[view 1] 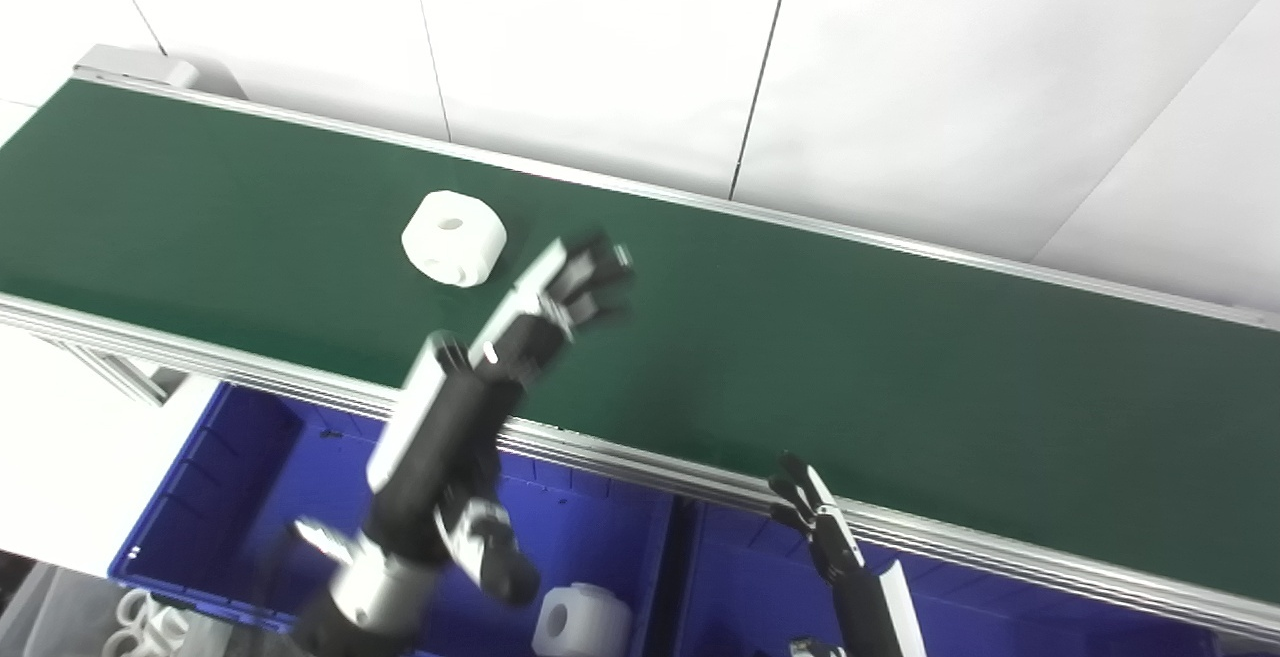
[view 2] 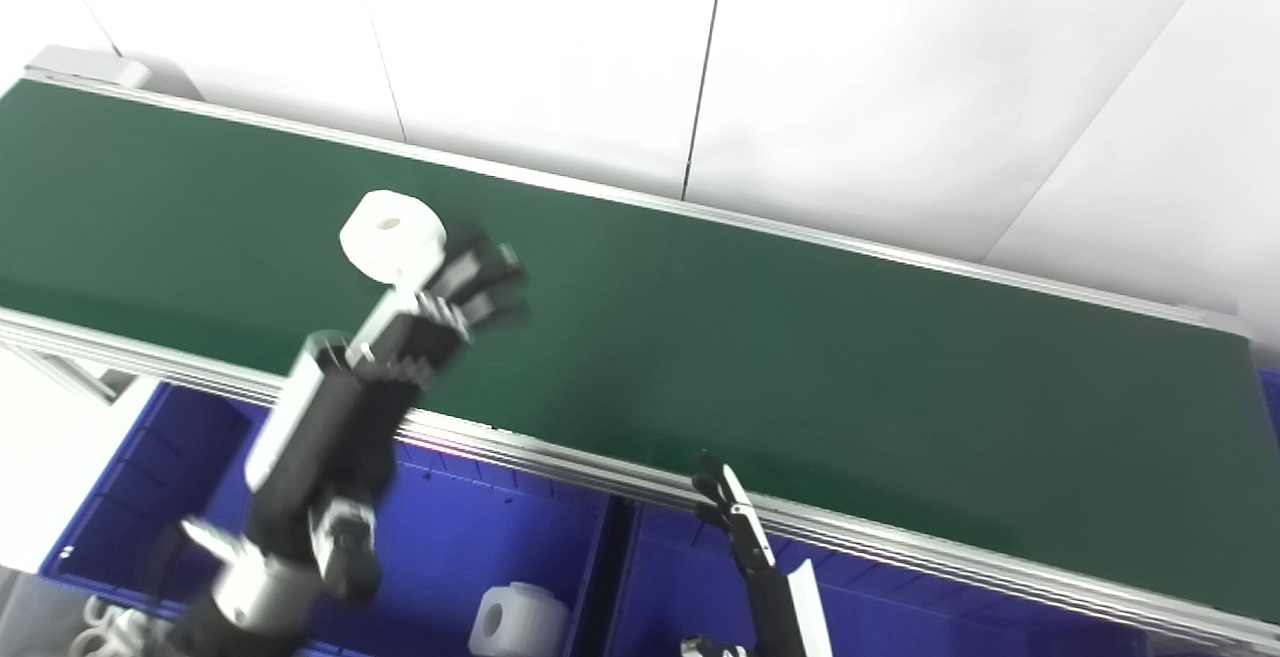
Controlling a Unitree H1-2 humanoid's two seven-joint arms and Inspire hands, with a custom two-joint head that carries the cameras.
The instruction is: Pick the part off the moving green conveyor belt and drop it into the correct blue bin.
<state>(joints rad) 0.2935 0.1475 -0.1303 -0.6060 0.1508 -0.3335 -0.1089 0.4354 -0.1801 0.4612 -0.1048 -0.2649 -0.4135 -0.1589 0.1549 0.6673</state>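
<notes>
1. Nearest the camera, two blue bins stand below the belt's near rail, side by side: the left bin and the right bin. Both are plastic with ribbed inner walls.
2. One white part lies in the left bin, near its right wall. It is a chunky rounded block with a round hole in its side face.
3. One green conveyor belt crosses the scene on a slant, matte and smooth, framed by silver metal rails on both long edges.
4. One white part on the belt sits toward the left end. It is a short, faceted cylinder with a hole in its top and a hole in its side.
5. Left hand: black fingers, spread and extended over the belt, holding nothing. It is blurred. In the left eye view it sits just beside the part on the belt, to that part's right; whether it touches the part cannot be told. Its forearm is black with white panels and a silver joint.
6. Right hand: low at the belt's near rail, above the right bin. Its dark fingers are seen edge-on, slim and pointing upward; whether they are spread or pressed together cannot be told. Nothing is seen in them.
</notes>
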